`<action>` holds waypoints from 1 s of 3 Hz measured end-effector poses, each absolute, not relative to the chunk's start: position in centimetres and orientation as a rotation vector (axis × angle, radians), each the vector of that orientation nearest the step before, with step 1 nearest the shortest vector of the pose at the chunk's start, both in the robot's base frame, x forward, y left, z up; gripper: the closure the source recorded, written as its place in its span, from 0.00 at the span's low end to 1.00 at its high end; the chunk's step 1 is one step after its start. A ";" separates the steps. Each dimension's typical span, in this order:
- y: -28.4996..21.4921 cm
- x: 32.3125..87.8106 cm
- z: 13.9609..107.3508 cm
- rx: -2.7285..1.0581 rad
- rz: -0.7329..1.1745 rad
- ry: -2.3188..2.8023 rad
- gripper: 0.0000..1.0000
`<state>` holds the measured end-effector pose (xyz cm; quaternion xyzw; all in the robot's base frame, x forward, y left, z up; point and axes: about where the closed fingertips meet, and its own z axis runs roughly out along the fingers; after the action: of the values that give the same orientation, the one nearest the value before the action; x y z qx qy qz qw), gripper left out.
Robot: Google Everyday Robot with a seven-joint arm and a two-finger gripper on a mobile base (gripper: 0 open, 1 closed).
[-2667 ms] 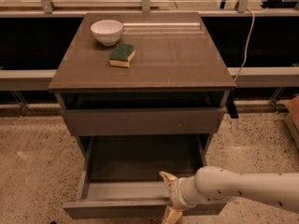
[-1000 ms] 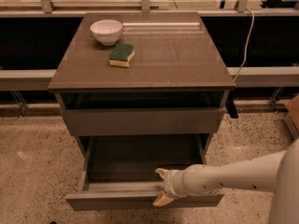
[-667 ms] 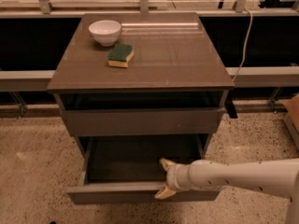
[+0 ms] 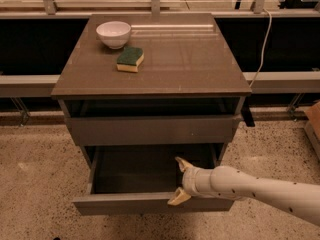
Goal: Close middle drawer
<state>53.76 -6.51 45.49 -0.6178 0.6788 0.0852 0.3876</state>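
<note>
The middle drawer [image 4: 125, 204] of the grey-brown cabinet stands pulled out, its dark floor [image 4: 132, 169] showing behind the low front strip. My gripper [image 4: 180, 181] is at the right part of that front strip. It is open: one fingertip [image 4: 181, 163] reaches over the drawer floor and the other fingertip [image 4: 177, 198] lies at the front strip. My white arm [image 4: 260, 189] comes in from the lower right.
The drawer above [image 4: 150, 130], with a taller front panel, is slightly open. A white bowl [image 4: 113, 34] and a green-yellow sponge [image 4: 130, 59] sit on the cabinet top [image 4: 190, 59]. A cable [image 4: 261, 44] hangs at the right. A brown box [image 4: 314, 124] is at the right edge.
The middle drawer's front strip has moved back toward the cabinet, so less of its floor shows. My gripper has moved in with it at the front strip.
</note>
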 end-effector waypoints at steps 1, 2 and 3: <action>-6.2 52.0 47.0 -1.518 0.293 1.644 0.07; -5.0 48.2 48.6 -1.466 0.444 1.541 0.14; -2.0 41.5 49.1 -1.471 0.625 1.439 0.33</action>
<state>41.45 -2.01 49.12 -0.6016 0.5886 0.2556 0.4756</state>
